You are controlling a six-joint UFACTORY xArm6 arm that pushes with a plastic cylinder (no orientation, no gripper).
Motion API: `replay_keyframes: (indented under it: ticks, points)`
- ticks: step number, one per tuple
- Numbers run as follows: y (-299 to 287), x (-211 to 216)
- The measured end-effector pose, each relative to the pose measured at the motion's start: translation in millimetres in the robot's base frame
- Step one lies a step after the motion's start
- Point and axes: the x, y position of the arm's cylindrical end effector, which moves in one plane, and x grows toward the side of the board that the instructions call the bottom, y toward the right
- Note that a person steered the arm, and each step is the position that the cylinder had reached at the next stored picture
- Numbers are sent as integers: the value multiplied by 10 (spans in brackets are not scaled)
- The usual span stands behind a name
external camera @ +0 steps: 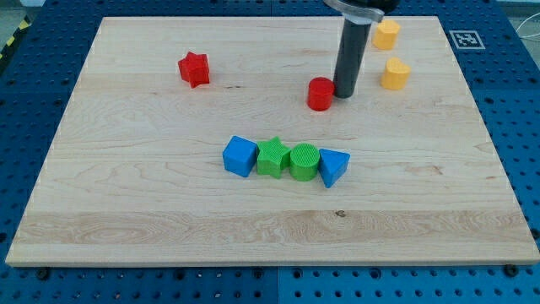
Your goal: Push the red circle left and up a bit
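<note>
The red circle [320, 94] sits on the wooden board above the view's middle. My tip [346, 92] rests on the board right beside the red circle, on its right side, touching or almost touching it. The dark rod rises from there to the view's top edge. A red star [194, 69] lies far to the left of the circle, toward the view's upper left.
Two yellow blocks stand at the view's upper right, one [386, 35] near the top edge and one [395, 74] just right of the rod. A row in the middle holds a blue cube [240, 156], green star [272, 157], green circle [304, 162] and blue triangle [332, 166].
</note>
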Motion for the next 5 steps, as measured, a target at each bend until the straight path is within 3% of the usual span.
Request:
replay_keyframes:
  ticks: [3,5]
  points:
    - [196,157]
    - [-479,162]
